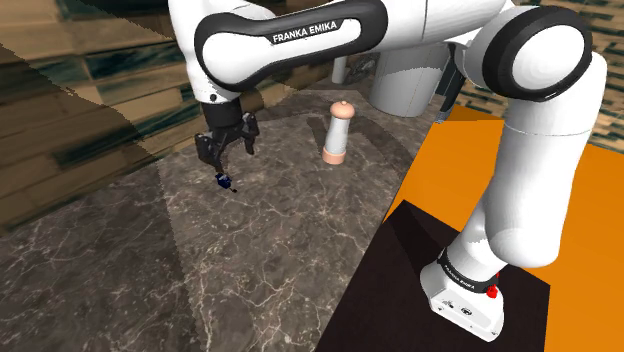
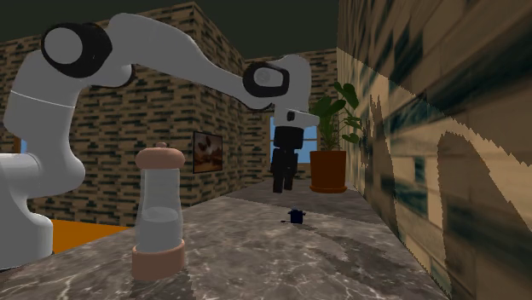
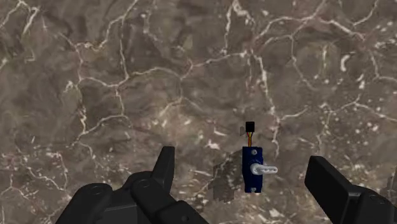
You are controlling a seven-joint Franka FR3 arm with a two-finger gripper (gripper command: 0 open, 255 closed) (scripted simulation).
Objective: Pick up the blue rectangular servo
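Black and spread wide, the gripper point(image 1: 230, 153) hangs above the dark marble counter point(image 1: 150, 270), holding nothing. Below it, in the gap between the two fingers and touching neither, the small blue servo point(image 3: 252, 170) lies flat on the stone, with a white horn on its body and a short wire leading to a black plug. Well apart on the counter a pepper mill point(image 1: 339, 132) stands upright. In the second exterior view a potted plant point(image 2: 331, 141) stands farther back.

Servo point(image 3: 252, 176): dark blue, white horn, black plug
Countertop point(image 3: 127, 76): brown marble, white veins
Gripper point(image 3: 242, 159): black
Pepper mill point(image 1: 338, 132): pale body, pinkish-tan cap and base
Stand point(image 1: 480, 170): orange, dark panel
Wall point(image 2: 128, 145): brown brick
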